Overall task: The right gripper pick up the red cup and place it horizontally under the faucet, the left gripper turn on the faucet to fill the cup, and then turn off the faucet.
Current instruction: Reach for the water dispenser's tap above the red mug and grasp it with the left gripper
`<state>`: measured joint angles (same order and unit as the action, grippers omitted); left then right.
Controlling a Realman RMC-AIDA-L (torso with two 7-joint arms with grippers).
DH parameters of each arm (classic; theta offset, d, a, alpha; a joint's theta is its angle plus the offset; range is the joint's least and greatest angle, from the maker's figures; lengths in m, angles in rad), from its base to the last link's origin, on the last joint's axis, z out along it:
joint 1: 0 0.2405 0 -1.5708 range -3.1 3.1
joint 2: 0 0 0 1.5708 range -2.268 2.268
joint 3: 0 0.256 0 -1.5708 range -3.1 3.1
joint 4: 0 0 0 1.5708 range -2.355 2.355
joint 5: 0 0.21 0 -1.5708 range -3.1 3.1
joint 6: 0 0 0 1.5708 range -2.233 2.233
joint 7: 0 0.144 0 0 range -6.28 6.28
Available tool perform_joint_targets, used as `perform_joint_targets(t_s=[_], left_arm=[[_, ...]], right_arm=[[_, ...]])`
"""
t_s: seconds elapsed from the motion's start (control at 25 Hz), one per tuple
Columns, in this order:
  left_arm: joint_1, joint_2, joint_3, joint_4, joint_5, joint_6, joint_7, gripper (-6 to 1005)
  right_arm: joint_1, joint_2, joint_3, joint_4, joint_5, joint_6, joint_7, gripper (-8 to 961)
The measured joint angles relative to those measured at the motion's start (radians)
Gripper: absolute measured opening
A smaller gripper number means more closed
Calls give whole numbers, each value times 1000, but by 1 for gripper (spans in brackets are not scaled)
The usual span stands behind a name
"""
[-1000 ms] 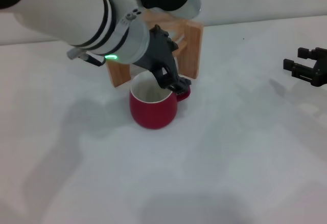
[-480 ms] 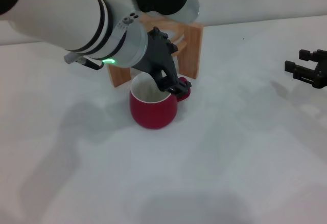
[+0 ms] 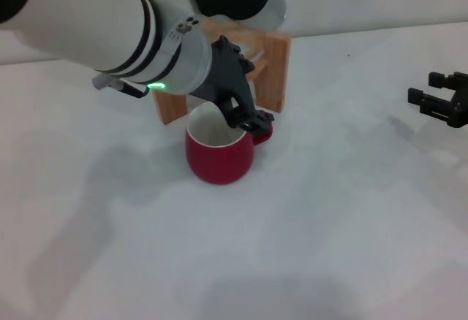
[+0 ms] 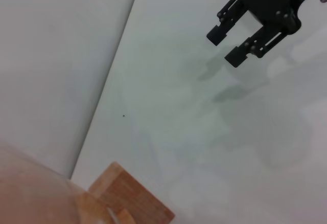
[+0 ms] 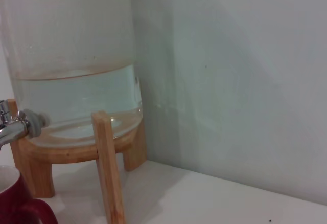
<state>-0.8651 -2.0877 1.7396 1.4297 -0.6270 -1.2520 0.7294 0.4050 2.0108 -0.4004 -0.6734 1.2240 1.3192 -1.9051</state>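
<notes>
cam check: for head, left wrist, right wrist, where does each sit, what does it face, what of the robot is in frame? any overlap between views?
Head: high, looking forward and down at the white table; shows the left arm over the red cup, left pincer above its rim, right pincer at the right edge.
Left wrist: on the left arm, facing across the table toward the right pincer, open; wooden stand corner.
Right wrist: low, facing the glass jar, faucet, cup edge; no own fingers.
Shared: stand and cup.
</notes>
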Motion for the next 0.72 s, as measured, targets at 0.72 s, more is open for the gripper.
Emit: perform_joint_targets(t_s=[0.72], left_arm=[[0, 0, 0, 2, 37, 43, 0, 798]], right_arm=[[0, -3, 3, -2, 5, 0, 0, 547]])
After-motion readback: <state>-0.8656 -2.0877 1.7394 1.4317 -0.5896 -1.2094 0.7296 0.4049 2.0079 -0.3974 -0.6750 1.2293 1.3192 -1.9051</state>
